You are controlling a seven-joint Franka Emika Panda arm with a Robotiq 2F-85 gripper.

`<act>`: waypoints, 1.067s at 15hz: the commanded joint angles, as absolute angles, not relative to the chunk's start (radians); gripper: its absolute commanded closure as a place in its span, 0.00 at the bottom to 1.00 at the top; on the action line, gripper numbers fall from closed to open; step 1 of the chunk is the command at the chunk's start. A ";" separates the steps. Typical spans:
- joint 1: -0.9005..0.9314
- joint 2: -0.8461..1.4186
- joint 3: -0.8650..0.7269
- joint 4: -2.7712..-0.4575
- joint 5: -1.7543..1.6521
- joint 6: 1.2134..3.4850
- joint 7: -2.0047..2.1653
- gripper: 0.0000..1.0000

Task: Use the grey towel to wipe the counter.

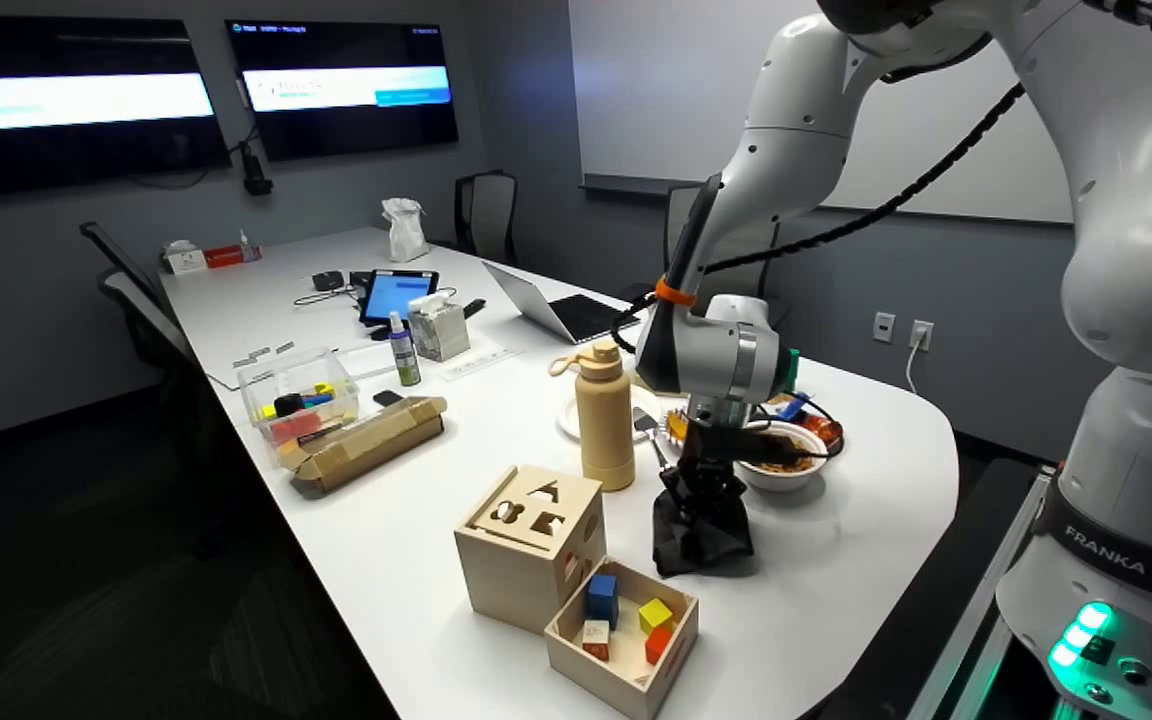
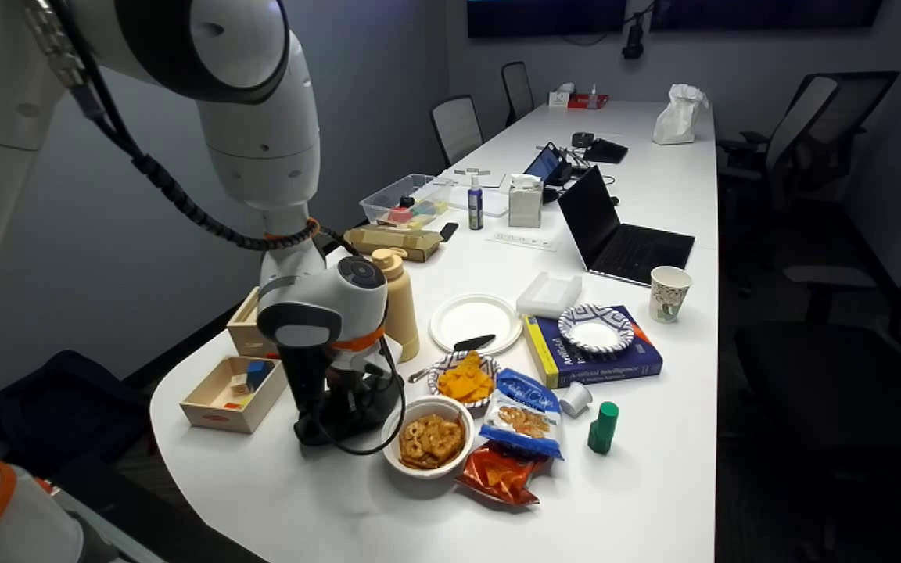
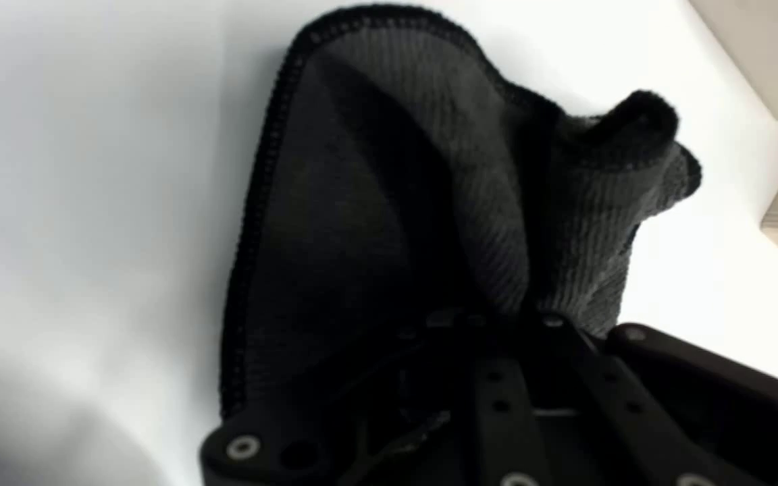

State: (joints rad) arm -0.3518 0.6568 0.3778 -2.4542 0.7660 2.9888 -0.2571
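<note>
The dark grey towel (image 1: pixel 702 540) with a black stitched edge hangs bunched from my gripper (image 1: pixel 706 484) onto the white table (image 1: pixel 796 625) in an exterior view. In the wrist view the towel (image 3: pixel 342 223) spreads in folds ahead of the fingers, its left side lying flat. My gripper (image 3: pixel 473 320) is shut on the towel's gathered part; the fingertips are dark and partly lost in the cloth. In an exterior view the gripper (image 2: pixel 345 407) is low over the table, and the towel is hard to tell from the black fingers there.
A wooden shape box (image 1: pixel 526 555) and a tray of blocks (image 1: pixel 576 655) stand beside the towel. A tan bottle (image 1: pixel 604 425) stands behind. A pretzel bowl (image 2: pixel 428 403), a chip bowl (image 2: pixel 489 397), snack bags (image 2: pixel 525 418) and a plate (image 2: pixel 470 313) are close to the arm.
</note>
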 commanded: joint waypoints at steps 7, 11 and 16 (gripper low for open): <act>-0.376 0.713 0.391 -2.429 0.734 2.855 -0.354 0.98; -0.450 0.697 0.411 -2.512 0.792 2.900 -0.367 0.98; -0.608 0.677 0.482 -2.619 0.960 2.997 -0.455 0.98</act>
State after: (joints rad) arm -0.5077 0.6606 0.4448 -2.5361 0.8678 2.8927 -0.3729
